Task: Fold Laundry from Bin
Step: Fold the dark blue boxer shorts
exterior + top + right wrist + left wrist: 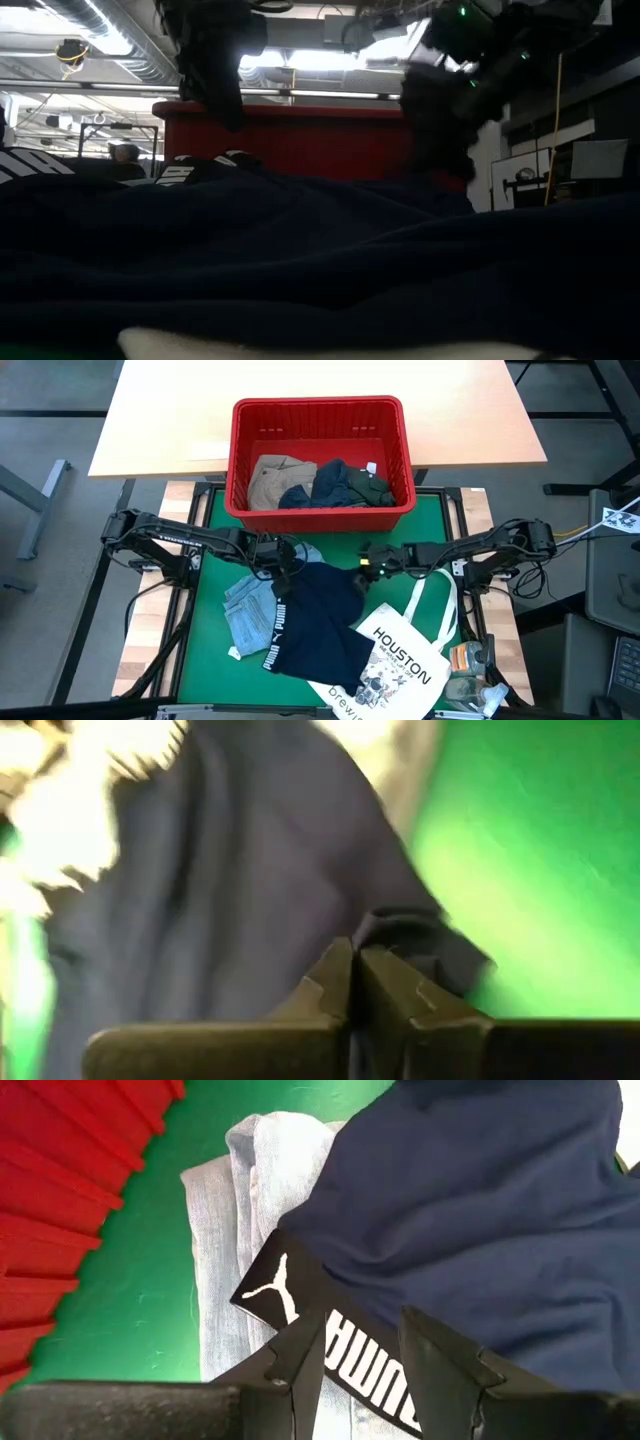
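A navy garment [320, 615] with a white-lettered PUMA waistband lies spread on the green mat [210, 650]. It partly covers a light blue denim piece [245, 610] on its left. My left gripper [278, 565] is at the garment's far left part, part open above the waistband. My right gripper [362, 572] is at its far right part, shut on a bunch of navy cloth. The red bin [320, 408] stands beyond the mat and holds khaki, navy and dark green laundry. My left gripper has the black PUMA waistband [345, 1355] below its two fingers, which come at it slanting down from above. The rest of the garment lies on the mat and on the denim. My right gripper pinches a small bunched fold of navy cloth [400, 935] at its fingertips, slanting down toward the mat; the picture is blurred, so I cannot tell how many layers.
A white tote bag printed HOUSTON [400, 660] lies at the near right, partly under the navy garment. Small clutter [470, 670] sits at the near right corner. Bare green mat shows at the left and at the right of the right gripper.
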Controlling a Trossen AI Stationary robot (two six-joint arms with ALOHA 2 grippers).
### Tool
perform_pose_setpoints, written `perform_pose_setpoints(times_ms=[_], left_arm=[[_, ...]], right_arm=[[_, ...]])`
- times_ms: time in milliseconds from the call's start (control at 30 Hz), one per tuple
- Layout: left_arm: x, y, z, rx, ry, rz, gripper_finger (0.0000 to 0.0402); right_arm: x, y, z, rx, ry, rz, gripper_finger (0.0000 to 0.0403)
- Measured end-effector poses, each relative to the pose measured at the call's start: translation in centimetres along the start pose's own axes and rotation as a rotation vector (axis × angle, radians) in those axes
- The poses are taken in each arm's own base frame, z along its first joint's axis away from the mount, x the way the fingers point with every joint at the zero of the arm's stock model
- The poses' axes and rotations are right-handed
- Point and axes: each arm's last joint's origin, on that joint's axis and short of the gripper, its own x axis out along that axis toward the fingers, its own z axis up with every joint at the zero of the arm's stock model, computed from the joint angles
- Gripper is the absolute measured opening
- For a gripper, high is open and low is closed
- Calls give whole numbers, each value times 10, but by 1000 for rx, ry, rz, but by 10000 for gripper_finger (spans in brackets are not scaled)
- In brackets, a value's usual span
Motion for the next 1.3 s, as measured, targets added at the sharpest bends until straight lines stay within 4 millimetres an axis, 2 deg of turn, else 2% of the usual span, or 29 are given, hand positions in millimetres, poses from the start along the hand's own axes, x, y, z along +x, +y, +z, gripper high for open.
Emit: perform_pose_setpoints(times_ms=[133, 233, 367, 533, 733, 1133, 1200, 1300], left_arm=[[0, -4, 3, -37, -35, -24, 124], [-3, -14, 8, -50, -117, -90, 124], [-7, -30, 10, -36, -197, -172, 124], [-6, -44, 3, -23, -215, -176, 124], [12, -56, -7, -20, -174, -140, 124], [46, -63, -16, 21, -97, -54, 124], [53, -62, -19, 34, -62, -22, 124], [65, -59, -25, 49, -2, 26, 124]], right_arm=[[-2, 13, 16, -3, -151, 111, 20], [-4, 18, 23, -4, -223, 168, 6], [-5, 21, 26, -5, -258, 196, 8], [-7, 24, 30, -6, -306, 234, 18], [-11, 30, 37, -8, -381, 295, 12], [-11, 32, 33, -43, -276, 404, 10], [-11, 33, 32, -51, -253, 430, 17], [-12, 34, 31, -63, -222, 467, 49]])
